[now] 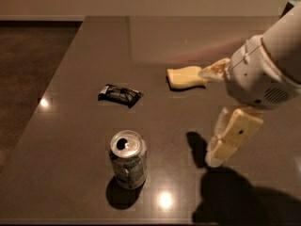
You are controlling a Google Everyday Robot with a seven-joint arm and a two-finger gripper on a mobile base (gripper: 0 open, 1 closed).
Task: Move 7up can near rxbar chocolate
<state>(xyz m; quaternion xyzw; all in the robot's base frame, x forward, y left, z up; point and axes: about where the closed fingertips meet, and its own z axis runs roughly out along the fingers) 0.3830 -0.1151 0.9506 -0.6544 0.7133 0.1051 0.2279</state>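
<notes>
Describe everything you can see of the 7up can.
The small silver aluminium 7up can stands upright on the dark glossy table, near its front edge. Its top shows a pull tab and dark opening; its greenish-white printed side looks slightly dented. Only the table touches it. The robot's gripper, fingers open, is to its right in the picture, well apart.

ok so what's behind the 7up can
Behind the 7up can lies the rxbar chocolate, apart from it; farther back right, a yellow sponge. The gripper hovers right of the can. The tabletop directly behind the can's body is hidden.
</notes>
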